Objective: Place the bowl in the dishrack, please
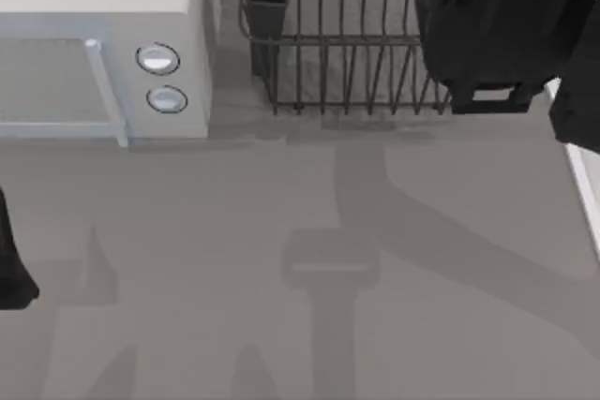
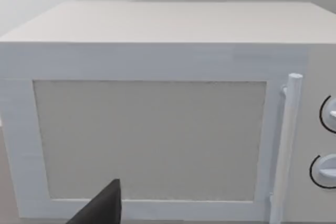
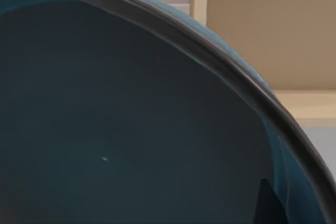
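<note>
Left hand (image 2: 100, 209) parked at the counter's left edge, grip state unreadable. Right arm over rack (image 1: 337, 53); bowl (image 3: 131, 129) close against its wrist camera, presumably held. Risk: rim snags tines, bowl tips out.

The bowl (image 3: 131, 129) is deep teal-blue inside with a dark rim. The dishrack (image 1: 337, 53) is dark wire with a dark cup. The microwave (image 1: 103, 44) is pale grey-white, and the desk (image 1: 281, 278) plain grey.
</note>
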